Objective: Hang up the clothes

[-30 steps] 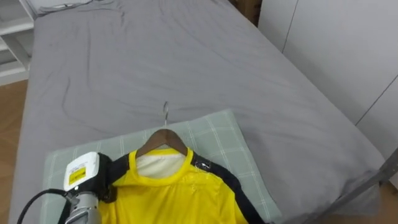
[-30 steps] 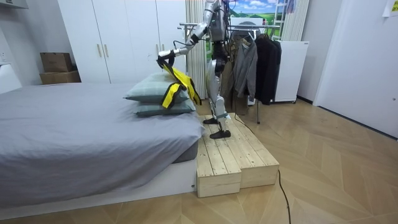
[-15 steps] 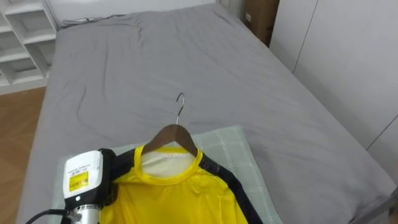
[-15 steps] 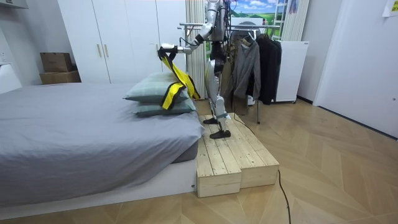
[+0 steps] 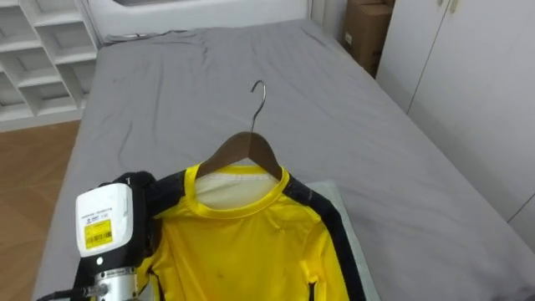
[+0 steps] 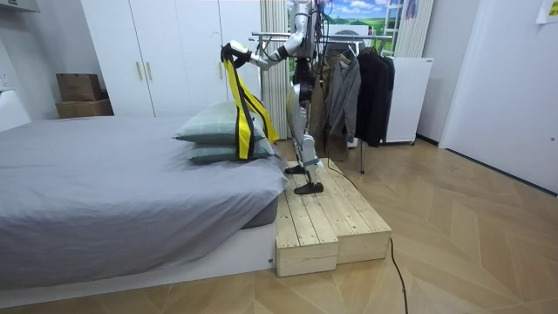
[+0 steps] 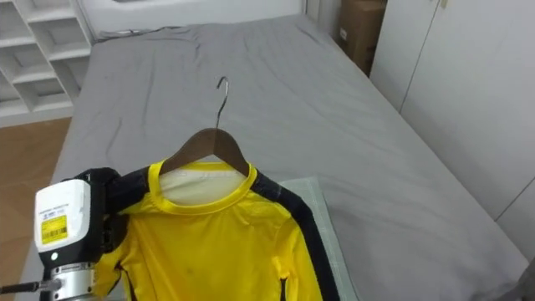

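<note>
Yellow shirt (image 5: 251,242) on its wooden hanger (image 5: 245,150) hung above the green pillow (image 5: 349,226) at the grey bed's (image 5: 209,84) near end, hook pointing to 12 o'clock. At the collar's 8 o'clock, the left hand (image 5: 135,196) clutched the shirt's dark shoulder.

Yellow shirt (image 5: 242,242) on wooden hanger (image 5: 243,150), hanging upright.

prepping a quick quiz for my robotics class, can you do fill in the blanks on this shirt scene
1. The yellow shirt sits on a ___ hanger with a metal hook.
2. The robot's ___ robot hand holds the shirt up.
3. In the room view, the shirt's lower end reaches the pillows stacked on a ___ bed.

Missing words: wooden; left; grey
</note>
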{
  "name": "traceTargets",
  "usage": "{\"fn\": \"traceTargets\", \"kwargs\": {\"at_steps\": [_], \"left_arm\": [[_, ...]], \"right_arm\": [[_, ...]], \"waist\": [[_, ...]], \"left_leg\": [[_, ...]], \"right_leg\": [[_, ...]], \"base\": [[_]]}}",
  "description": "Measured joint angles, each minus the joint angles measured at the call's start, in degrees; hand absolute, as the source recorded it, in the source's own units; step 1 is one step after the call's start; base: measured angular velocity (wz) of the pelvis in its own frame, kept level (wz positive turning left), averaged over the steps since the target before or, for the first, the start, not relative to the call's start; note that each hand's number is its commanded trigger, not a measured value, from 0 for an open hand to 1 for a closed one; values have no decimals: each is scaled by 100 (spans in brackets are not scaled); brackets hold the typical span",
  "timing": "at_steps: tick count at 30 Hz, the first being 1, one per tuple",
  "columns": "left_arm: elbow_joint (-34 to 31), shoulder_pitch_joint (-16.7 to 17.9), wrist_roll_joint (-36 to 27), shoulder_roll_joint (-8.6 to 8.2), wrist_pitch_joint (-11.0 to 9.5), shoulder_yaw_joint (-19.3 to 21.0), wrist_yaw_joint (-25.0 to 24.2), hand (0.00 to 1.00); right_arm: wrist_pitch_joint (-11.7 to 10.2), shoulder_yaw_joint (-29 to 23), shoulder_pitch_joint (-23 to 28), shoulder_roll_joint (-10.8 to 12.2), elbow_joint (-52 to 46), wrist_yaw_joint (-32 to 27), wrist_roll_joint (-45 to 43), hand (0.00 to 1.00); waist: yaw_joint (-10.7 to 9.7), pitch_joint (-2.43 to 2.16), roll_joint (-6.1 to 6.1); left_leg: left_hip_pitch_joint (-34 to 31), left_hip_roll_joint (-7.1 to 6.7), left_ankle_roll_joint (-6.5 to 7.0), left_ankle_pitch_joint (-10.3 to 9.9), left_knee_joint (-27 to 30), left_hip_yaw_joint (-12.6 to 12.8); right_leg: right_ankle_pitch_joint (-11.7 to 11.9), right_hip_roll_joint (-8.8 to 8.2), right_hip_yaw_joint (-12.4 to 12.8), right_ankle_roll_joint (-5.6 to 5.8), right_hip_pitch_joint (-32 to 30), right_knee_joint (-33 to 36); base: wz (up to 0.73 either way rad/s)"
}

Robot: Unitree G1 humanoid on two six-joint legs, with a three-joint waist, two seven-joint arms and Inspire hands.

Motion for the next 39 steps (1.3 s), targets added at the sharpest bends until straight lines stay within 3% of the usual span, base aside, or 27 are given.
{"fn": "traceTargets", "kwargs": {"at_steps": [15,20,29,33,39], "left_arm": [[-3,222,-9,-8,0,231,-1,100],[-53,260,-112,-7,-12,231,1,100],[-51,311,-706,16,-244,225,147,100],[-48,318,-699,30,-387,225,247,100],[-63,320,-703,25,-413,226,246,100]], "right_arm": [[0,-340,30,-14,-18,76,-338,0],[-2,-439,24,-14,-56,-225,-692,0],[-82,-961,-19,-49,-707,-1621,-1792,0],[-410,-1377,-23,-78,-1132,-2529,-2726,0],[-575,-1525,18,-78,-1909,-3823,-3433,0]], "waist": [[67,0,1],[81,-1,0],[78,33,-34],[100,44,-45],[260,38,-45]], "left_leg": [[46,-3,-1,-1,-41,-116],[67,-3,-1,-1,-35,-114],[61,-7,-1,-1,2,-157],[70,-7,-3,0,0,-195],[16,-2,-8,3,13,-196]], "right_leg": [[-5,-2,-114,4,130,-72],[-6,-2,-113,5,143,-69],[-26,-10,-155,14,167,-48],[-69,-16,-203,10,167,19],[-73,-17,-220,6,109,54]], "base": [[3],[0],[2],[6],[0]]}}
